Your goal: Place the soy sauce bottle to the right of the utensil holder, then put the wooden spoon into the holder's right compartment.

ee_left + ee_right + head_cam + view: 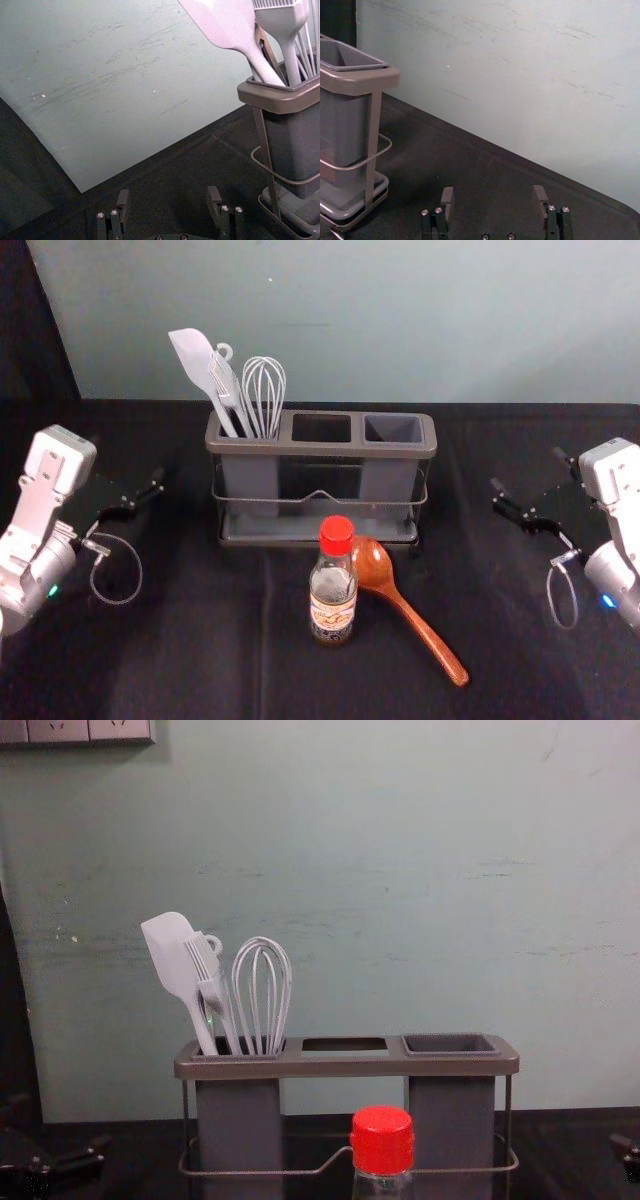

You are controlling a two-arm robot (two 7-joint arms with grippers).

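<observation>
Bottle (382, 1145), up front in the chest view, cap toward the camera's side of the holder. Wall (400, 320) behind, pale grey-green. Table (190, 670) under black cloth. Holder (320, 449) sits toward the back of it, brown rim, wire rail along the front, three compartments side by side.

My left gripper (127, 458) hangs over the table, left of the holder; my right gripper (527, 468) is out on the right, well apart from it. Wrist views: left gripper (168, 196) spread wide, holding nothing; right gripper (493, 195) the same — wide, nothing in its grip.

Spoon (417, 628) lies on the cloth in front of the holder, bowl just beside the bottle, handle slanting toward the front right. Can't tell if bowl and bottle touch. Bottle is upright, red cap on, label facing front — in front of the holder near its middle, not to its right.

Left compartment has the spatula (193, 358), whisk (264, 390) and brush (207, 970), all heads up, spatula leaning left.
</observation>
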